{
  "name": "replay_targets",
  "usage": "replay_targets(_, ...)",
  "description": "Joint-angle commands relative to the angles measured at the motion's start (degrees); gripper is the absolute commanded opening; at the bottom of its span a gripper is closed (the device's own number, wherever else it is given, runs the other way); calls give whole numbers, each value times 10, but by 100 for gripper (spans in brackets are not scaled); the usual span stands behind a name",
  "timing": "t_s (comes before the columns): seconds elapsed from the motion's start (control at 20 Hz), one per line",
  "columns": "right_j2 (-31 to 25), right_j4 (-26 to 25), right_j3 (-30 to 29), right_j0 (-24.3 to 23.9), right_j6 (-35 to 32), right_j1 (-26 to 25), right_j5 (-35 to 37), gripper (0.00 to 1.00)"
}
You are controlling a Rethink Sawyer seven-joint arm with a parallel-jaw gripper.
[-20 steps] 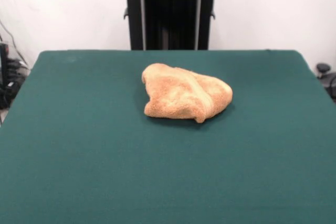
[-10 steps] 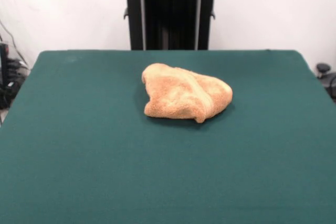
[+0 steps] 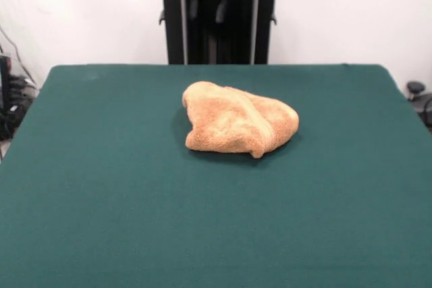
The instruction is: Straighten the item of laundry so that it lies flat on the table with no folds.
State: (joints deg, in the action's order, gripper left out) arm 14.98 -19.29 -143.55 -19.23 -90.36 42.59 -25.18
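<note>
Currently the towel (image 3: 237, 126) is lying bunched and folded on the table (image 3: 101, 200), well below the gripper (image 3: 207, 6), which is hanging with fingers spread apart.

Towel (image 3: 238, 127) sits bunched on the table (image 3: 101, 200), roughly centre, a bit toward the far edge. My gripper (image 3: 207, 10) hangs high behind it, well apart, slightly left.
</note>
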Motion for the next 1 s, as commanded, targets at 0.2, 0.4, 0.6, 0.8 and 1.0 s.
replay_targets(0.2, -71, -1, 95, -38, -28, 10, 196, 100)
replay_targets(0.4, -107, 19, 133, -26, -41, 14, 249, 100)
replay_targets(0.6, -88, 22, 162, 4, -69, -7, 230, 100)
replay_targets(0.8, -108, 11, 195, -15, -62, -45, 258, 100)
replay_targets(1.0, -100, 21, 223, 7, -41, -21, 344, 100)
